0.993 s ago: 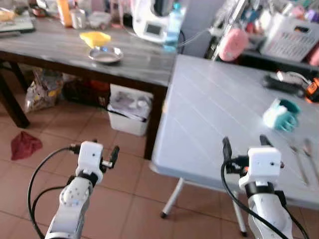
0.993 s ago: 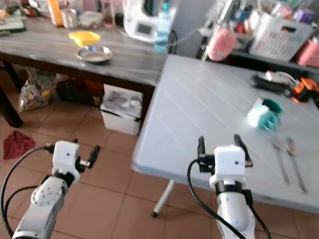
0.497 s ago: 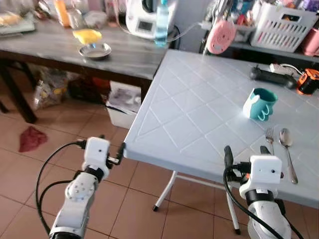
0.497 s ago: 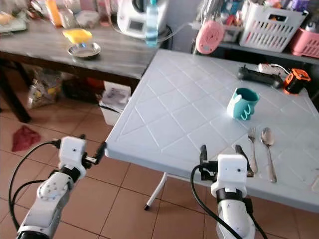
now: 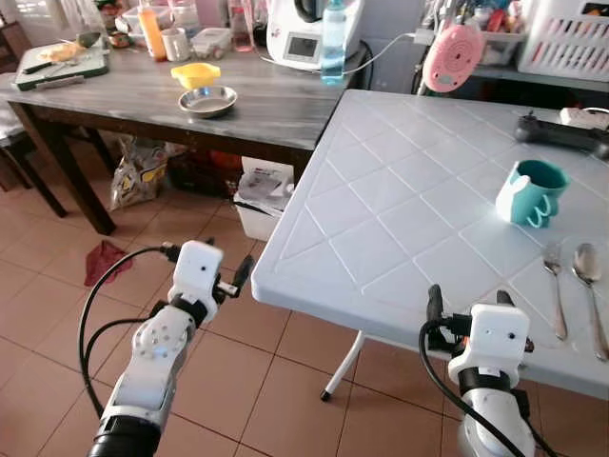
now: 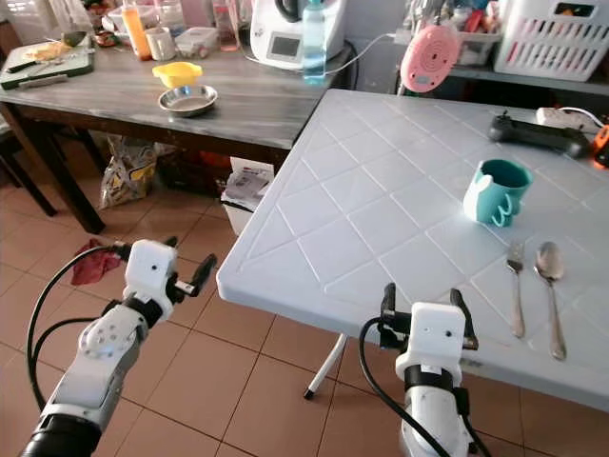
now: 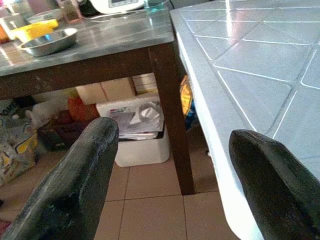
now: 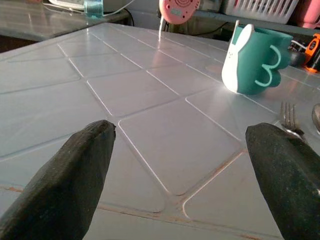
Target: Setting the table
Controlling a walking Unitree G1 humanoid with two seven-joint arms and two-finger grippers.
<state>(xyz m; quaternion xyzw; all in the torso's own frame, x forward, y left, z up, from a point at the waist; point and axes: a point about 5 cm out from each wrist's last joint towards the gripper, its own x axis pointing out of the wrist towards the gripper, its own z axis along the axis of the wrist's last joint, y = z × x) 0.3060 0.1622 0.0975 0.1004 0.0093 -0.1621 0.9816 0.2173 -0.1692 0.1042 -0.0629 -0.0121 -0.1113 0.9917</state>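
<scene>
A white plastic table (image 5: 381, 209) stands before me. On its right part a teal mug (image 5: 529, 193) stands upright, with a fork (image 5: 555, 286) and a spoon (image 5: 587, 286) lying side by side nearer to me. My right gripper (image 6: 423, 303) is open and empty just in front of the table's near edge; its wrist view looks across the top at the mug (image 8: 255, 60) and the fork (image 8: 290, 117). My left gripper (image 7: 170, 175) is open and empty, low beside the table's left corner, over the floor.
A dark wooden table (image 5: 266, 109) at the left carries a steel bowl (image 5: 207, 100), a yellow dish (image 5: 195, 73), a white appliance (image 5: 309, 29) and a bottle (image 5: 332, 43). A white bin (image 5: 262, 190) sits under it. A red cloth (image 5: 103, 262) lies on the tiled floor.
The whole picture has shifted as the camera moved; the white table now sits slightly more aslant. Both arms have moved and both grippers stay open.
</scene>
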